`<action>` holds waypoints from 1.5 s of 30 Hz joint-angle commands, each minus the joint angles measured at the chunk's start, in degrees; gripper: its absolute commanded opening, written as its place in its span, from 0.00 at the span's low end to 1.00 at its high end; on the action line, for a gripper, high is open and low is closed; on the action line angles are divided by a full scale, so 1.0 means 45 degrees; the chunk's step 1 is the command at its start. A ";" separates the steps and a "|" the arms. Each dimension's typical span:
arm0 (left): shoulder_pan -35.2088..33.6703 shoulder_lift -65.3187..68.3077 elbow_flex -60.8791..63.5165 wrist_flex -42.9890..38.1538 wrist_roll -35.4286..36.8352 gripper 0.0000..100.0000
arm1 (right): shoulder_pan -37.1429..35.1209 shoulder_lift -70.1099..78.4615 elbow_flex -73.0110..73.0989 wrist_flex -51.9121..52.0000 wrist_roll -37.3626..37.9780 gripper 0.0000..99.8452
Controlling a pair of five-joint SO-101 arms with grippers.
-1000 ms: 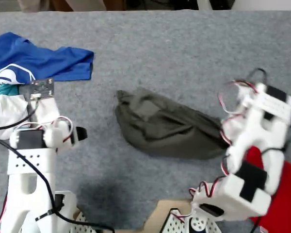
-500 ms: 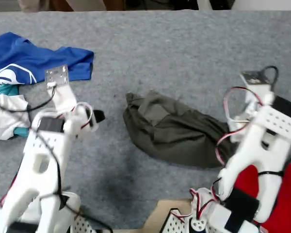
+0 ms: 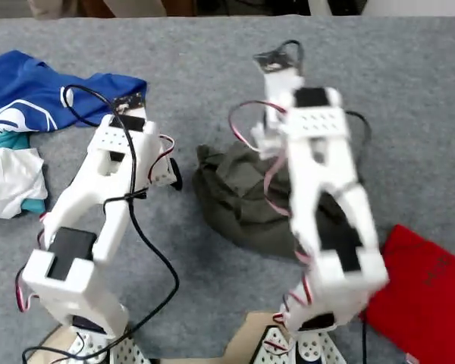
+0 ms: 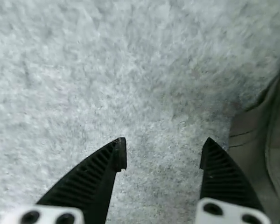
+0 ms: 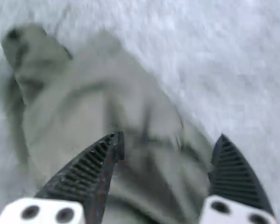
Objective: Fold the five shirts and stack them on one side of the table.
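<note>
A crumpled olive shirt (image 3: 231, 201) lies in the middle of the grey table. My left gripper (image 3: 172, 176) is low over the bare cloth just left of the shirt's edge; in the left wrist view it (image 4: 163, 151) is open, with the olive shirt (image 4: 266, 140) beside one finger. My right gripper (image 3: 267, 144) hangs over the shirt's far part, its arm stretched across the shirt. In the right wrist view it (image 5: 170, 140) is open above the olive shirt (image 5: 84, 93), holding nothing.
A blue shirt (image 3: 45, 91) lies at the far left, and a white and teal shirt (image 3: 7, 178) sits just in front of it. A folded red shirt (image 3: 421, 296) rests at the near right. Grey table cloth (image 3: 212, 76) stretches behind the olive shirt.
Both arms have swung in from the table's sides toward the olive shirt. The left went forward and right to its edge; the right moved left over it. The shirt shifted slightly right.
</note>
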 commanded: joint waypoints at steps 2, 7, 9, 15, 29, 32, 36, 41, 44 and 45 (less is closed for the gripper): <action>0.0039 -0.0029 -0.0684 0.0254 0.0137 0.26 | -0.0361 0.5128 -0.5812 0.0098 -0.0176 0.33; 0.0039 -0.0010 -0.0684 0.0254 0.0137 0.26 | -0.0479 1.0032 -1.2552 0.3009 -0.0176 0.33; 0.0039 0.0029 -0.0684 0.0254 0.0137 0.26 | -0.0596 1.1653 -1.5228 0.4181 -0.0117 0.32; 0.0117 0.0068 -0.0703 0.0176 0.0137 0.26 | -0.0947 1.4369 -1.9272 0.5216 -0.0137 0.21; 0.0039 0.0088 -0.1211 -0.0137 0.0137 0.26 | 0.1182 0.9973 -1.6694 0.5236 -0.0195 0.00; 0.0117 0.0088 -0.1426 -0.0762 0.0137 0.26 | 0.2120 0.8098 -1.4994 0.5216 -0.0117 0.00; 0.0313 0.0088 -0.1426 -0.1954 0.0645 0.26 | 0.3155 0.6222 -1.2532 0.5197 -0.0078 0.00; 0.0899 0.0088 -0.1426 -0.3614 0.2403 0.26 | 0.2901 0.5519 -1.0403 0.5099 -0.0059 0.00; 0.1621 0.0088 -0.1446 -0.4532 0.3165 0.26 | 0.2276 0.5519 -0.9817 0.5021 -0.0059 0.00; 0.1875 0.0088 -0.1446 -0.4786 0.3360 0.26 | 0.2100 0.5519 -0.9739 0.5021 -0.0059 0.00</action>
